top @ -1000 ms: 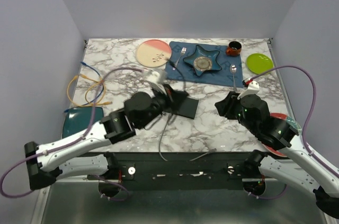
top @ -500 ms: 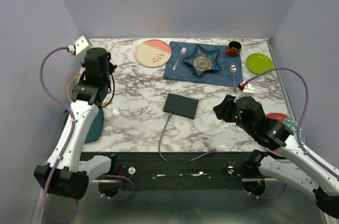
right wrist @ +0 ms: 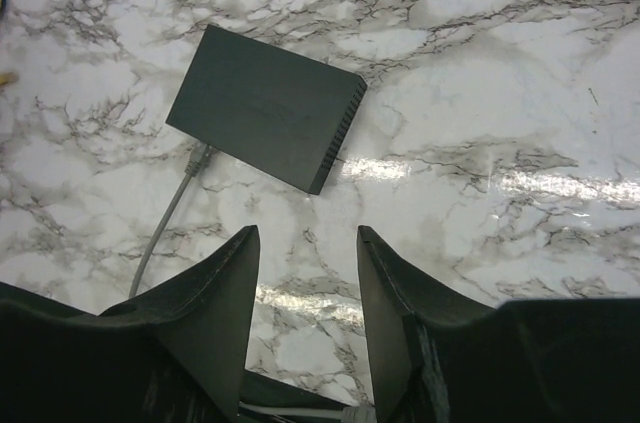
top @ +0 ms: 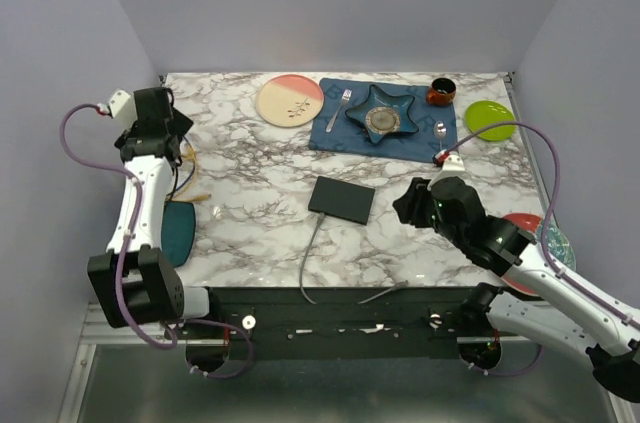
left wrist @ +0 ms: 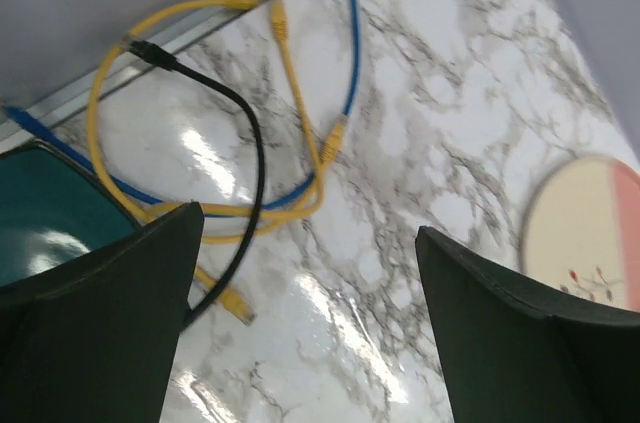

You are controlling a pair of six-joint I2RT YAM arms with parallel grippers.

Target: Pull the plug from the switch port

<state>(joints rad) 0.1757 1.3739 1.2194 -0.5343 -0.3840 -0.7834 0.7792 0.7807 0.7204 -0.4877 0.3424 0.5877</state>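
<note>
Visibly, left claw (left wrist: pixel 308 243) gapes over cables (left wrist: pixel 334 138); right claw (right wrist: pixel 307 243) hovers half-spread, empty, beside switch (right wrist: pixel 265 108)

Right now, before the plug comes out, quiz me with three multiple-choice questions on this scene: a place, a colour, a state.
1. Where does the switch lie? A: on bare marble, nearer the arms than the blue placemat. B: on the placemat. C: overhanging the table edge.
2. What colour is the cable in the switch? A: yellow. B: grey. C: blue.
3. How is the right gripper? A: shut on the cable. B: shut on the switch. C: open, empty.
Answers: A, marble shows all round it; B, a grey lead is plugged into its edge; C, its jaws stand apart over bare marble.
</note>
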